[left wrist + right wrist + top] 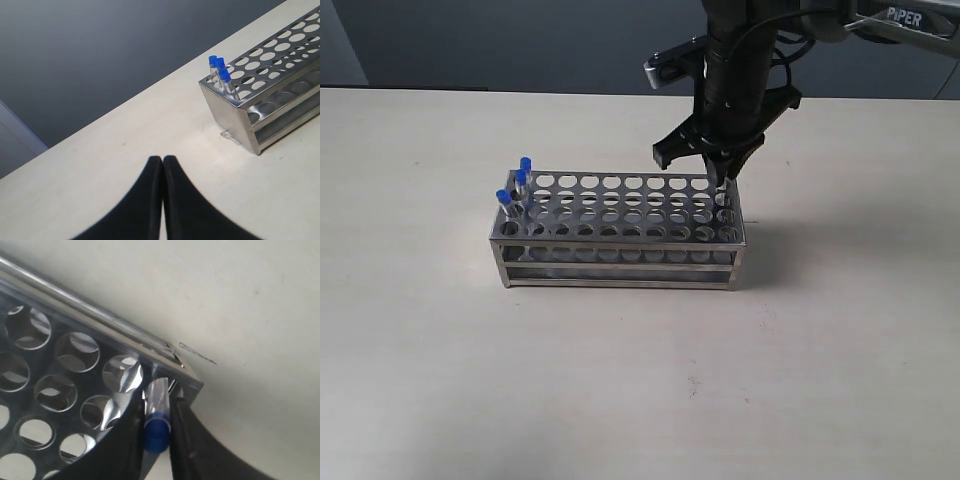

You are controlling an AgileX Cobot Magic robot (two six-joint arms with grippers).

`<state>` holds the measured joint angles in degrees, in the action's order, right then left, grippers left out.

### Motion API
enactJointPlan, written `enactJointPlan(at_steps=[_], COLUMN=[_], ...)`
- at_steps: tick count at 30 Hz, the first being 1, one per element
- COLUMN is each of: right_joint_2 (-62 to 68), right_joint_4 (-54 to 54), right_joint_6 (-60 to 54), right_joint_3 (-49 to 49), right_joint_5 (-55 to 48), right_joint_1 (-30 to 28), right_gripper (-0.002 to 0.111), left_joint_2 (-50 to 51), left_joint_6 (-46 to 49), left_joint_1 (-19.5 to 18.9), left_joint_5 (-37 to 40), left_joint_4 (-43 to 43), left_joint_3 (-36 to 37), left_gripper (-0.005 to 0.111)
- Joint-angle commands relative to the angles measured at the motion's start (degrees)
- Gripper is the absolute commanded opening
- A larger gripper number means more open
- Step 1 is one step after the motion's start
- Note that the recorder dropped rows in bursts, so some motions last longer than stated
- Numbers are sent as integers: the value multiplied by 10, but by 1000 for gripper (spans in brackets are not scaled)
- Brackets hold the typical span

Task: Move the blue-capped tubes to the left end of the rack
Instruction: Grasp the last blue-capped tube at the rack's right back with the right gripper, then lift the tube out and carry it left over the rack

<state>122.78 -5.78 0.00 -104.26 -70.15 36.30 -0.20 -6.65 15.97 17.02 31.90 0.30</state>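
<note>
The right tool [157, 407] is gripping, nearly shut, one blue-capped tube [158, 392] between its jaws in the rack's [100, 325] corner hole; hold just below the cap [156, 432], since it looks light and slick.

My right gripper [159, 404] is at the rack's [95, 315] corner hole, closed around a tube [157, 432]. One finger is outside the rack's edge, over free table [250, 315]; the other is over open holes [75, 352]. In front of my left gripper [162, 160] the table is free until the rack, where three tubes [219, 70] stand at the nearest end.
</note>
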Motion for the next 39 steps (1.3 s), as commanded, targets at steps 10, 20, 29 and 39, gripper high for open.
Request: enactJointPlan(at_steps=[10,20,29,39], right_joint_2=[-43,-117,-150,-87], right_joint_4=[5,16,58,182], right_joint_6=[-4,-4,-30,-130], right_joint_3=[0,0,0,-83], right_joint_5=[2,2,5,2], right_joint_1=[-1,21,70,134], right_gripper=[-1,-1,-1,-1], left_joint_2=[2,2,2,2], left_joint_6=[-3,-3,-3,-3], left_joint_1=[2,2,2,2], left_joint_5=[-2,-3,-3,-3], left_joint_4=[0,0,0,0], left_joint_3=[-3,-3,-3,-3], left_gripper=[1,1,1,1])
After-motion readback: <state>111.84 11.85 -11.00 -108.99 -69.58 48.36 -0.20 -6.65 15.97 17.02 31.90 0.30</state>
